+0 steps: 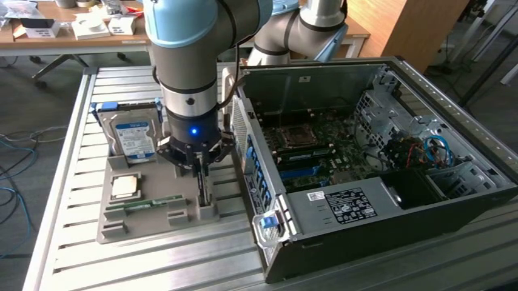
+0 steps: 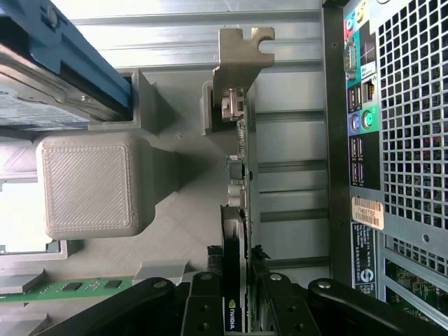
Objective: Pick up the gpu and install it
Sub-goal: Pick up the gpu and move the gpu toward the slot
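Note:
The gpu (image 1: 203, 189) stands on edge in a slot of the grey holder tray (image 1: 154, 223), beside the open computer case (image 1: 364, 182). In the wrist view I see the gpu (image 2: 238, 175) edge-on, with its pale metal bracket (image 2: 241, 52) at the far end. My gripper (image 1: 200, 168) hangs straight down over the card. Its black fingers (image 2: 206, 297) sit tight against both faces of the card, so my gripper (image 2: 236, 283) is shut on the gpu. The card still rests in the tray.
A hard drive (image 1: 133, 136) with a blue-white label stands at the tray's far end. A CPU (image 1: 125, 186) and a green memory stick (image 1: 145, 205) lie in the tray. The case's rear panel (image 2: 399, 140) is close beside the card. The motherboard (image 1: 312, 154) lies exposed.

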Available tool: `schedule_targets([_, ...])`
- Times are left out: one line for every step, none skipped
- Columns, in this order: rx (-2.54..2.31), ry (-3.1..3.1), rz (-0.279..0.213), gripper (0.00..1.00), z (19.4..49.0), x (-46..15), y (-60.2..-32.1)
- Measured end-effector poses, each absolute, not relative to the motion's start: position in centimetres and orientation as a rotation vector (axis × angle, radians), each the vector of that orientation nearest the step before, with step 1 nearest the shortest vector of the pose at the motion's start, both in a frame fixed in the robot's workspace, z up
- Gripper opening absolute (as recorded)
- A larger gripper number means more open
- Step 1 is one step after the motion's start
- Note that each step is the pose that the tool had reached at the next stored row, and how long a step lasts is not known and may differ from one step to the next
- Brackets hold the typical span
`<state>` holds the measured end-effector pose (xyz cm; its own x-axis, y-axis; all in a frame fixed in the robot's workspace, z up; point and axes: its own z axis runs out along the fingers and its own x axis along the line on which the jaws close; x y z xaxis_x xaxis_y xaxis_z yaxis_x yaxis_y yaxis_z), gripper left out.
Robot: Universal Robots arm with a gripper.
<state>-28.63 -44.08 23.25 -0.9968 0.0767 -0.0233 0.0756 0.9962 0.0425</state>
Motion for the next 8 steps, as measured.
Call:
schedule_targets([0.119, 3.114, 0.065, 0.26, 23.25, -28.63, -44.08])
schedule_targets([0.119, 3.114, 0.065, 0.26, 23.25, -28.63, -44.08])
schedule_targets([0.119, 3.114, 0.065, 0.26, 23.26, -28.63, -44.08])
schedule_targets([0.119, 3.114, 0.065, 0.26, 23.25, -28.63, -44.08])
schedule_targets([0.119, 3.114, 0.065, 0.26, 23.25, -28.63, -44.08])
schedule_targets([0.119, 3.114, 0.065, 0.26, 23.25, -28.63, -44.08])
schedule_targets([0.119, 3.114, 0.065, 0.26, 23.24, -28.63, -44.08])
schedule_targets([0.117, 3.114, 0.065, 0.26, 23.22, -28.62, -44.07])
